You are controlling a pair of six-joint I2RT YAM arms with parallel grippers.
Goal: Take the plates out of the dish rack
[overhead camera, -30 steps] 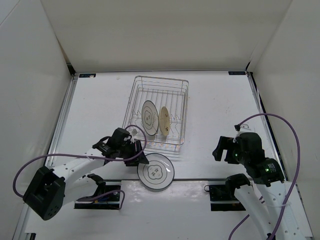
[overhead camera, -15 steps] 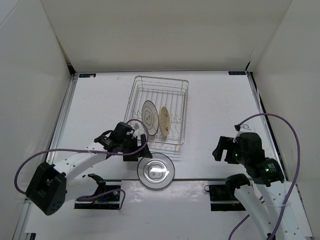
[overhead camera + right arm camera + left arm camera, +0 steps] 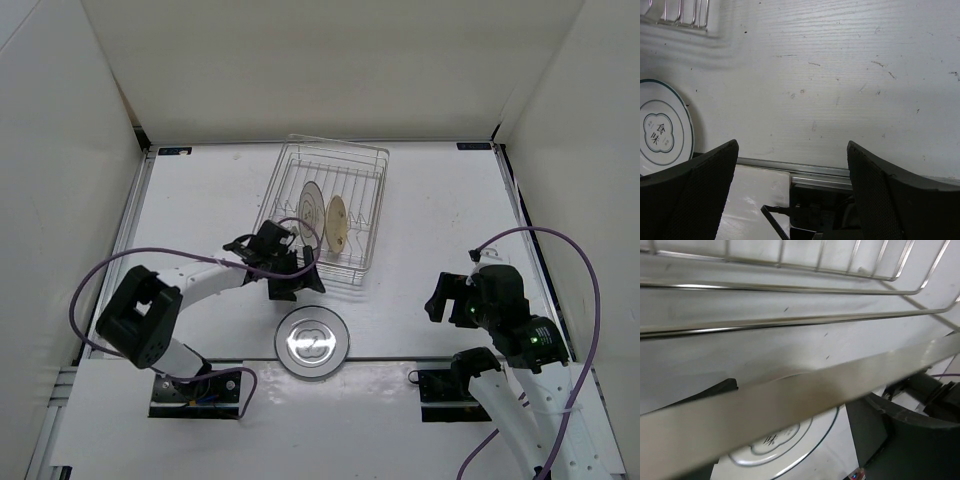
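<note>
The silver wire dish rack (image 3: pixel 362 205) stands mid-table, turned slightly. Two plates stand upright in it: a white-grey one (image 3: pixel 312 206) and a plain tan one (image 3: pixel 338 221). A third plate (image 3: pixel 312 343), white-grey with a dark rim ring, lies flat on the table in front of the rack; it also shows in the left wrist view (image 3: pixel 771 449) and the right wrist view (image 3: pixel 660 131). My left gripper (image 3: pixel 300 278) is open at the rack's near rim (image 3: pixel 790 395), which crosses blurred between its fingers. My right gripper (image 3: pixel 448 298) is open and empty, well right of the rack.
White walls enclose the table on three sides. A metal rail (image 3: pixel 805 169) runs along the table's near edge, by the arm bases. Purple cables loop from both arms. The rack's corner (image 3: pixel 680 17) shows at the top left of the right wrist view.
My left gripper has moved from beside the flat plate forward and right to the rack's near rim. The rack has shifted away and to the right. The right arm has not moved.
</note>
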